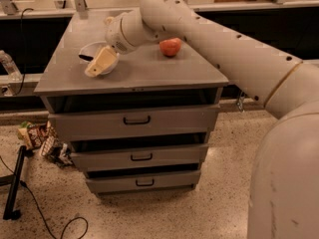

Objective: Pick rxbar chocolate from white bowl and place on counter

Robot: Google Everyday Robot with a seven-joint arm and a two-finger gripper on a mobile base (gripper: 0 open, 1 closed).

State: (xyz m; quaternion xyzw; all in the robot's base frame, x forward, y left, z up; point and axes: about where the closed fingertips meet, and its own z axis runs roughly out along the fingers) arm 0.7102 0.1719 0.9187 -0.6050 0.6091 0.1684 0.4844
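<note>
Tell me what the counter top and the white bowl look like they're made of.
The counter looks like grey painted metal: matte, with an even dull sheen and a thin folded edge. The white bowl looks smooth and plain, either plastic or glazed ceramic; the look leaves it open. The gripper hangs over the bowl, hiding much of it.

The counter (149, 72) is the flat grey top of a three-drawer cabinet (164, 121), which stands on a speckled floor (174, 213). Two items rest directly on the top. The white bowl (88, 48) is near the left edge. A red apple (170, 47) is right of centre toward the far side, well apart from the bowl. The gripper (101, 62) is positioned over the bowl's near side. Loose snack packets (37, 136) lie on the floor left of the cabinet.
</note>
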